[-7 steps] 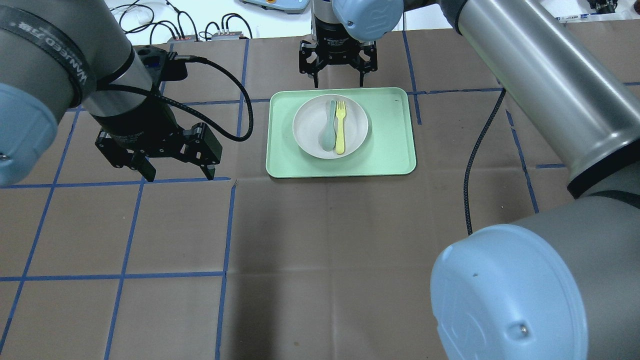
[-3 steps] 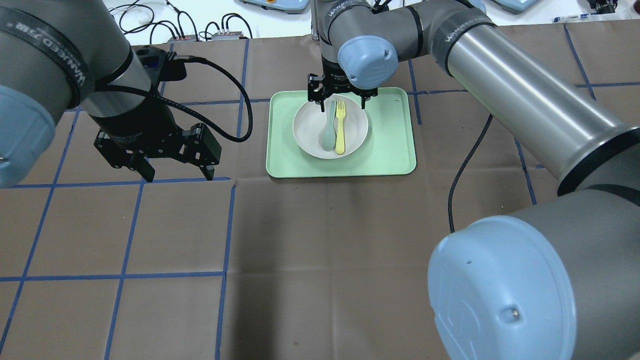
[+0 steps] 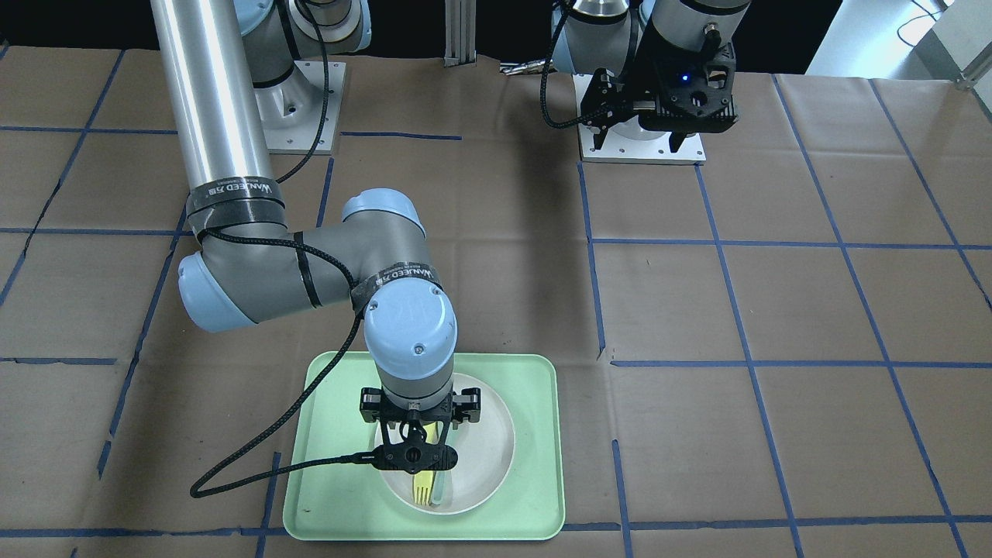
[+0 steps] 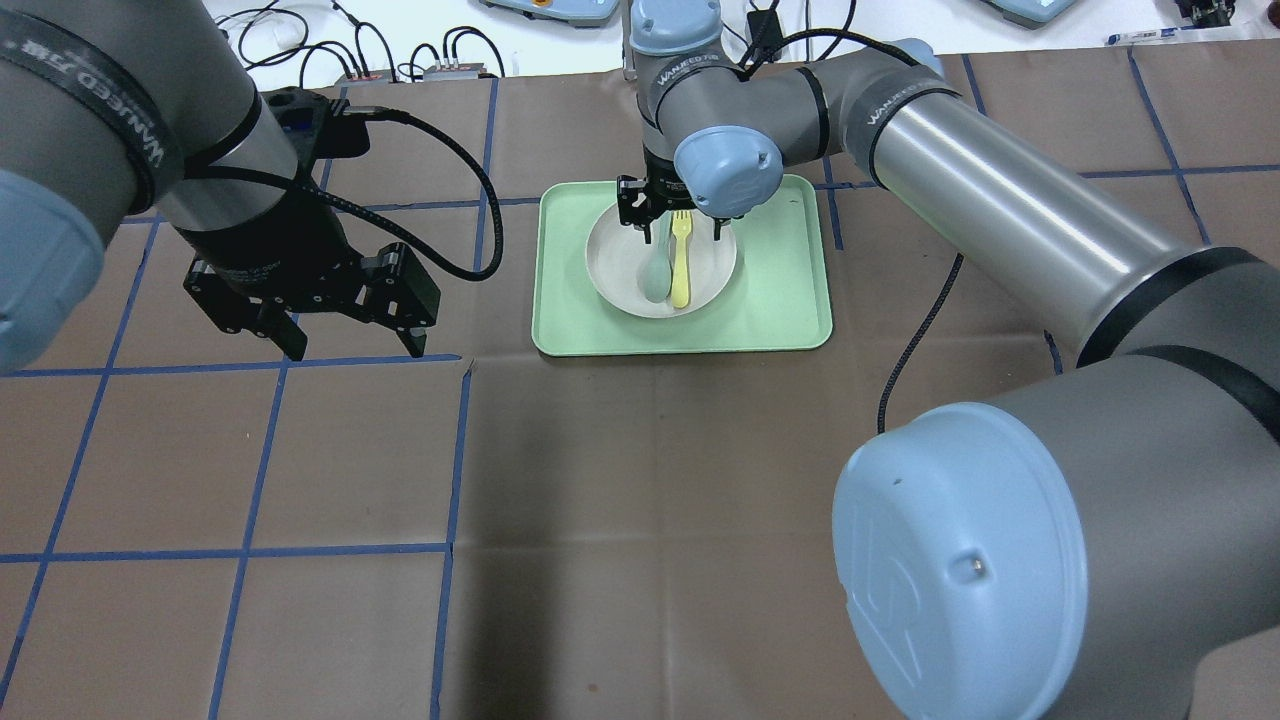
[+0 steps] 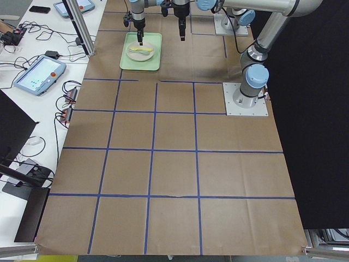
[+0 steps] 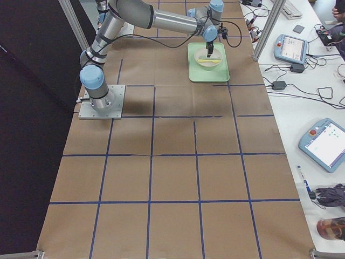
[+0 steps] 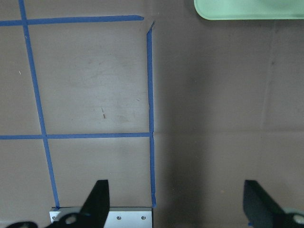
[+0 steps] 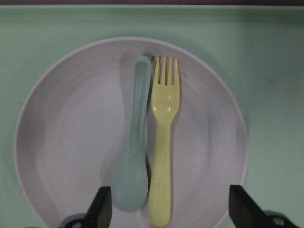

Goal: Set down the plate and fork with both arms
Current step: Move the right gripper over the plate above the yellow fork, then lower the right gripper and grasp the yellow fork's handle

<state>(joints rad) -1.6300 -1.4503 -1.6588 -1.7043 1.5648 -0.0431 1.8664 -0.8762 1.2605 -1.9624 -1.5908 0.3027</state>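
Observation:
The off-white plate (image 4: 612, 262) sits on a light-green tray (image 4: 780, 300). The pale-yellow fork (image 4: 681, 270) lies in it beside a grey-green spoon (image 4: 654, 277). My right gripper (image 4: 675, 222) is open and empty. It points down, low over the plate's far half, with one finger on each side of the two utensils. In the right wrist view the fork (image 8: 162, 142) and spoon (image 8: 135, 142) lie between my fingertips (image 8: 99, 209). My left gripper (image 4: 358, 345) is open and empty. It hangs above the bare table, left of the tray.
The table is covered in brown paper with a grid of blue tape lines (image 4: 455, 440). A black cable (image 4: 915, 340) hangs from my right arm to the right of the tray. The tray's corner (image 7: 247, 9) shows at the top of the left wrist view.
My right gripper has come almost straight down, to low over the plate. It stays open. My left arm has barely moved.

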